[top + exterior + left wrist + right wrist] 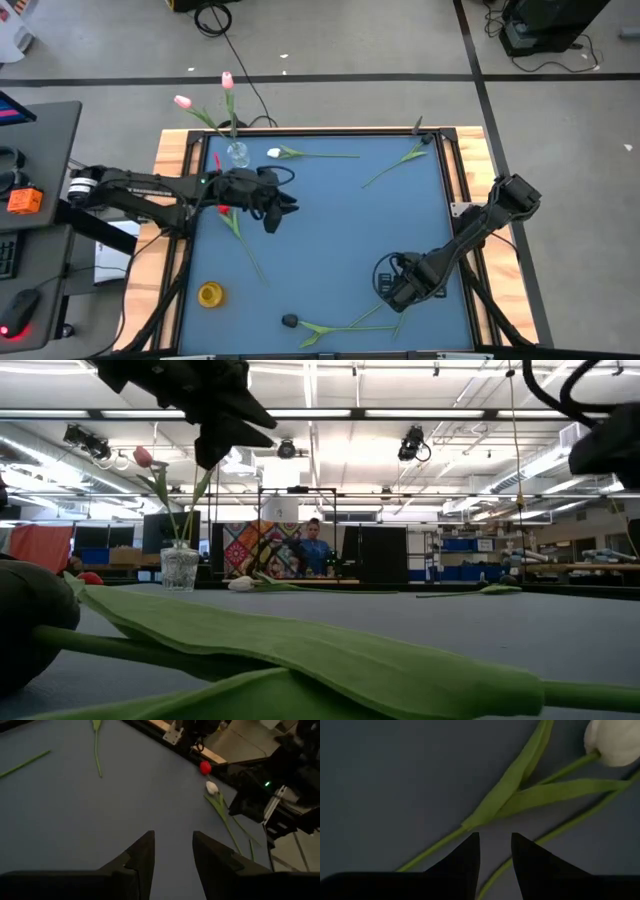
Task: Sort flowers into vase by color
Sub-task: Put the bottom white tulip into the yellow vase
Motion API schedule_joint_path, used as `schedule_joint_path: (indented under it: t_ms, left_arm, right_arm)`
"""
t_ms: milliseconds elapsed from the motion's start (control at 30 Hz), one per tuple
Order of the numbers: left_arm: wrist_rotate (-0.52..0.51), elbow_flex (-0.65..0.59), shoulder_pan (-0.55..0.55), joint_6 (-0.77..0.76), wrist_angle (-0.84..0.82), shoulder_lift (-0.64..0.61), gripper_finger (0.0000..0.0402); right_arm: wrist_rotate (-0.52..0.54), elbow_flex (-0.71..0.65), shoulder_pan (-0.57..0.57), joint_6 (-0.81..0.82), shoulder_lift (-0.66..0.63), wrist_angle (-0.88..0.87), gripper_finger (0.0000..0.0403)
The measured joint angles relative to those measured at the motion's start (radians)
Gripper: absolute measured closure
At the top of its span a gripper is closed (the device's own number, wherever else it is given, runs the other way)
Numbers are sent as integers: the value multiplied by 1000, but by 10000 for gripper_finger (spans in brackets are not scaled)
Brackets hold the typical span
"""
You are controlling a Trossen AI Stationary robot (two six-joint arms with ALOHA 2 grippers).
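A glass vase [237,152] at the far left holds two pink flowers [227,80]. A white flower [275,153] lies on the mat beside it. A red flower [222,210] lies under my left arm, its stem [250,255] running toward the near edge. My left gripper [285,207] hangs open above the mat, nothing between its fingers [145,855]. My right gripper [392,290] points down, open, just over the stems [445,845] and leaves [555,792] of a white-budded flower [615,740] near the front edge. I cannot tell whether it touches them.
A yellow cup-like object [210,293] stands near the front left. A dark bud [289,321] with long stems [345,325] lies along the front edge. One more flower [405,160] lies at the far right. A red bud [205,767] lies by my right arm.
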Motion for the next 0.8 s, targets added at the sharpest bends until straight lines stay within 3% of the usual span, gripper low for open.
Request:
schedule_joint_path:
  t_ms: [433,533,667,800]
  left_arm:
    - [14,-1,5,-3,-36,-19,264]
    - [14,-1,5,-3,-34,-19,264]
    - [14,-1,5,-2,-33,-19,264]
    - [16,-1,22,-1,-27,-19,264]
  right_arm:
    - [63,-79,-59,-32,27,84,282]
    - [144,-87,-103,-145,22,83,282]
    - [281,-61,-221,-425,9,77,283]
    - [244,-1,-321,-624,-10,41,283]
